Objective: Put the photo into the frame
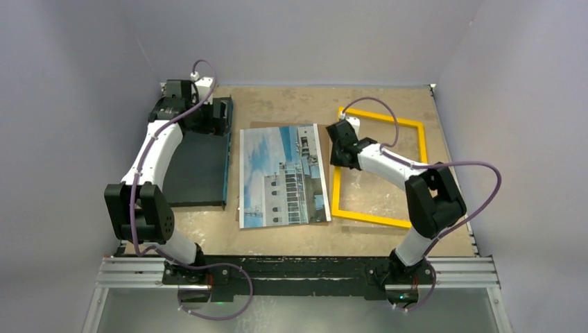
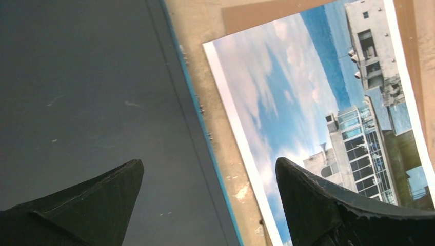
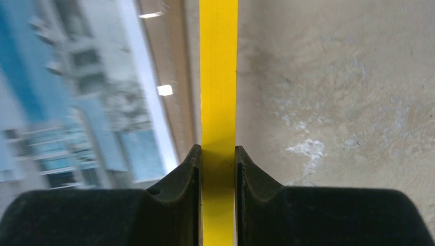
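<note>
Pinching the left rail of the frame [image 3: 218, 77], which runs lengthwise between its jaws, my right gripper [image 3: 218, 154] is the nearer arm; the photo [image 1: 284, 173] lies face-up just left of that rail, my left gripper [image 2: 209, 164] wide open farther left.

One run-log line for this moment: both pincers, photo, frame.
right pincer: shut on frame rail beside photo | left pincer: open, over dark slab edge | photo: face up, outside frame
</note>
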Action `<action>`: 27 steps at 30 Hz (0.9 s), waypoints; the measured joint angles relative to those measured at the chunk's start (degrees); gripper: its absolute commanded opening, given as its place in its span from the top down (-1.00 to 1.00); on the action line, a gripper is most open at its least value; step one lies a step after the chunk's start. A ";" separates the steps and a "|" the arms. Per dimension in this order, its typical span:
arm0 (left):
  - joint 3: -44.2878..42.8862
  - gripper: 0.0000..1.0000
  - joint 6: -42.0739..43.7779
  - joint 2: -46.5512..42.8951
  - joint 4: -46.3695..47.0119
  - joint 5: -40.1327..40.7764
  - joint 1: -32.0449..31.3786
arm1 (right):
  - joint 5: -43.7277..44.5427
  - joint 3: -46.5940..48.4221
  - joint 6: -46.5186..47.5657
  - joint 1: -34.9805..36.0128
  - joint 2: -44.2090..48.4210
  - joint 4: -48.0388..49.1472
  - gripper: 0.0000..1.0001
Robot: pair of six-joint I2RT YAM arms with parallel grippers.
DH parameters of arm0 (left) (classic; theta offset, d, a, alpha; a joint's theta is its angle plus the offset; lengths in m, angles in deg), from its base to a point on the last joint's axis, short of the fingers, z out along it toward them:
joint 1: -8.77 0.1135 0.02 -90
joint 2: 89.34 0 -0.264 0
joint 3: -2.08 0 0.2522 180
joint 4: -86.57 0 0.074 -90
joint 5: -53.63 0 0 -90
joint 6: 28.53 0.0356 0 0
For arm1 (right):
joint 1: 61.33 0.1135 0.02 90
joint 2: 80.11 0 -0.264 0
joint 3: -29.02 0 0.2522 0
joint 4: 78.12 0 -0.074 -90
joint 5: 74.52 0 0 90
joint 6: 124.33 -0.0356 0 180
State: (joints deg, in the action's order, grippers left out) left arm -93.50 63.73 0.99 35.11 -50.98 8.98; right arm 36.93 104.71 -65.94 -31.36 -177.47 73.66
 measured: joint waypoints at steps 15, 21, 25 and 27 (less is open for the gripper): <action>13.31 -1.00 -14.10 0.74 14.86 -12.66 -5.11 | -17.94 21.97 -4.61 -0.63 13.92 -6.23 1.00; 16.06 -1.00 -21.31 1.53 22.71 -17.92 -7.19 | -30.84 23.61 -11.50 -2.60 16.39 -2.03 1.00; 16.11 -1.00 -25.35 2.75 28.13 -20.79 -10.95 | -40.19 23.45 -17.86 -4.28 16.39 4.33 1.00; 16.11 -1.00 -26.88 4.24 30.47 -22.05 -12.79 | -45.27 21.94 -23.02 -5.27 16.63 10.23 1.00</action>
State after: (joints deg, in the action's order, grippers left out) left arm -77.39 36.85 5.23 65.58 -73.03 -3.81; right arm -8.34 126.65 -88.96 -36.62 -160.84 83.89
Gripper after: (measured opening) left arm 0.996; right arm 0.235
